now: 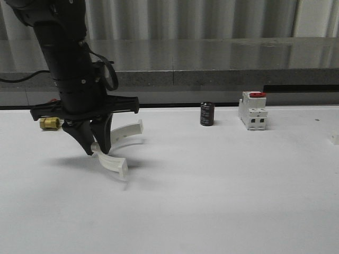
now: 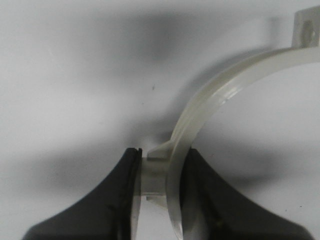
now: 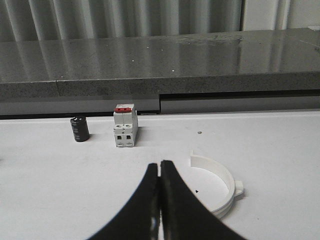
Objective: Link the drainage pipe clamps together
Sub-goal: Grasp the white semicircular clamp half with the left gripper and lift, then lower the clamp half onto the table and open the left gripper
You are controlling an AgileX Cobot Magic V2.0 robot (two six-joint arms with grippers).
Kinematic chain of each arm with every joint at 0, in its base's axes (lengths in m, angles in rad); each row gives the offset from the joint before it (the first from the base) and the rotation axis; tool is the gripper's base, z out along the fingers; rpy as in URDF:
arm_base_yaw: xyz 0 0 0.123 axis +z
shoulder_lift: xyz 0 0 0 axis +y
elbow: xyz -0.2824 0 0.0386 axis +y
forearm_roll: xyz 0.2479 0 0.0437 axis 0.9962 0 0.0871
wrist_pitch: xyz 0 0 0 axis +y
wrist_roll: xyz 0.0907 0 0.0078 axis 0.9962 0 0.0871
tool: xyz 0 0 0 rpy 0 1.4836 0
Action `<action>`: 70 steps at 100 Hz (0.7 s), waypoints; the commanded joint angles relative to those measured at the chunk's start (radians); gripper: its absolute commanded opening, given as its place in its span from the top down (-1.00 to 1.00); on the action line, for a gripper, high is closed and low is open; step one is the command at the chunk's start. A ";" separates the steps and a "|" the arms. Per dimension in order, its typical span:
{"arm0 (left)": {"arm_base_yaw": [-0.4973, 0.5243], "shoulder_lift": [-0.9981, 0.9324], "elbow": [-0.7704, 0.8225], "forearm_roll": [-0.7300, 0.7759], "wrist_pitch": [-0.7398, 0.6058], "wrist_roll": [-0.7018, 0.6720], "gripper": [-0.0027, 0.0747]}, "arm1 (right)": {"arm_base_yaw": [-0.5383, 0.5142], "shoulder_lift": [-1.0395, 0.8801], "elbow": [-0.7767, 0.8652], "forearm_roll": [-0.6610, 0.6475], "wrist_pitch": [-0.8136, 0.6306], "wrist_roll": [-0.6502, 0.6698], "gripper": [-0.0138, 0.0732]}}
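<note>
My left gripper (image 1: 98, 148) is shut on one white drainage pipe clamp (image 1: 114, 163) at the left of the table. In the left wrist view the fingers (image 2: 112, 200) pinch the half-ring (image 2: 220, 95) at its outer ear, and the arc curves away to an end tab (image 2: 306, 30). The clamp seems to hang just above the table over its shadow. A second drainage pipe clamp (image 3: 220, 185) lies flat on the table just beside my right gripper (image 3: 160, 165). That gripper is shut with nothing between its fingers.
A black cylinder (image 1: 207, 114) and a white breaker with a red switch (image 1: 252, 111) stand at the back middle of the table. A small brass fitting (image 1: 50, 123) lies behind the left arm. A grey ledge (image 1: 212, 63) runs along the back.
</note>
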 commanded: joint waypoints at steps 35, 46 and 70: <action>-0.011 -0.046 -0.030 0.038 0.017 -0.021 0.98 | -0.003 -0.003 -0.020 -0.008 -0.088 -0.012 0.83; -0.011 -0.026 -0.030 0.040 0.021 -0.022 0.98 | -0.003 -0.003 -0.020 -0.008 -0.088 -0.012 0.83; -0.011 -0.003 -0.030 0.040 0.028 -0.026 0.98 | -0.003 -0.003 -0.020 -0.008 -0.088 -0.012 0.83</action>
